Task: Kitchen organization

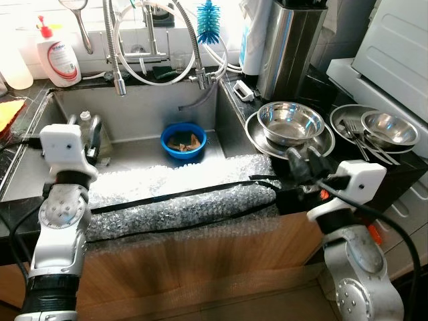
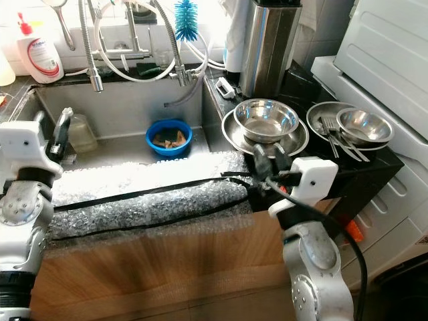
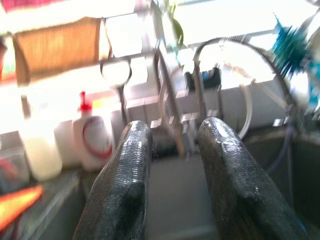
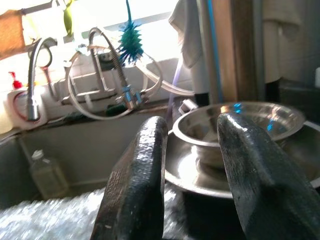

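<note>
Two steel bowls stood on the desk, each on one of two steel plates. One blue bowl and one clear bottle sat in the one sink. One soap bottle and one blue brush were behind it.

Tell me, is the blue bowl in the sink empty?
Not empty. The blue bowl sits upright in the sink with brownish bits inside.

**Sink and counter, left eye view**

Centre: blue bowl in the sink. Right: steel bowl stacked on a plate. Lower right: right gripper near them; left gripper at left.
</note>
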